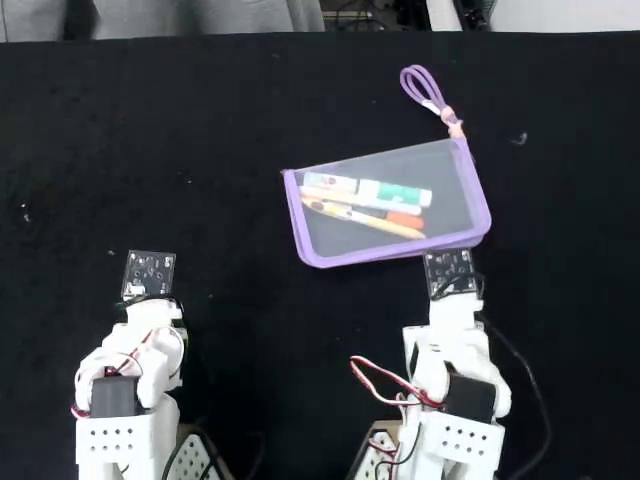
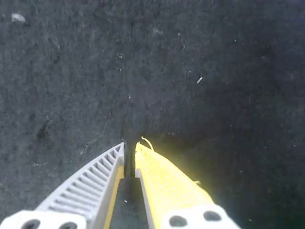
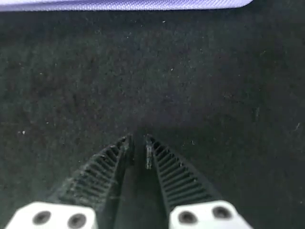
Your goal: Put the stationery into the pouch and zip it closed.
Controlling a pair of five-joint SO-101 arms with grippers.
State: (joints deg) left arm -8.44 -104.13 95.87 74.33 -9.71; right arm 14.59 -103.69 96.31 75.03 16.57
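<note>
A clear pouch (image 1: pixel 450 195) with purple edging lies flat on the black table, right of centre. Inside it lie a white and green marker (image 1: pixel 366 188) and orange and yellow pens (image 1: pixel 365 214). A purple loop strap (image 1: pixel 424 88) trails from its far right corner. I cannot tell whether the zip is closed. The right arm (image 1: pixel 452 345) sits folded just in front of the pouch's near edge (image 3: pixel 124 5). My right gripper (image 3: pixel 137 145) is shut and holds nothing. The left arm (image 1: pixel 135 350) is folded at the near left. My left gripper (image 2: pixel 129 149) is shut over bare cloth.
Black cloth (image 1: pixel 150 130) covers the whole table, with small specks of lint on it. Red and black cables (image 1: pixel 385 385) hang by the right arm's base. The table's far edge (image 1: pixel 200 36) runs along the back.
</note>
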